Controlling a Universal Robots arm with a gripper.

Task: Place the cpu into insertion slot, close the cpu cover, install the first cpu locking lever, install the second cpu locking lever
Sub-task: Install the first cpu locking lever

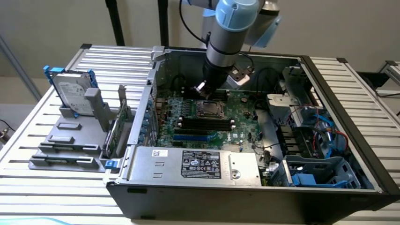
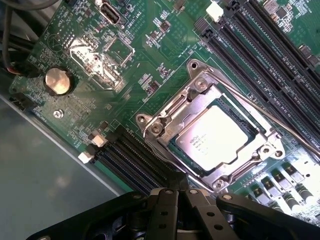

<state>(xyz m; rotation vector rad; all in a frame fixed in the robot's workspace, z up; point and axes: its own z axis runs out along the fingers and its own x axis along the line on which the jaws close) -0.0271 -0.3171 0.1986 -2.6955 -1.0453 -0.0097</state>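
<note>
Silvery cpu [image 2: 220, 137]: one, seated in the insertion slot [image 2: 174, 146].
Metal cpu cover [image 2: 199, 98]: one, flat over that slot.
Black gripper [image 2: 176, 181]: one, fingers together, empty, beside slot.

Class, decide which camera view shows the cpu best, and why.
The wrist view: the cpu appears close, its pale face and printing plain inside the cpu cover. The exterior view shows the cpu as a tiny pale square.

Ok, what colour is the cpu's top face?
The cpu face is pale silvery-beige, clearest in the wrist view.
</note>
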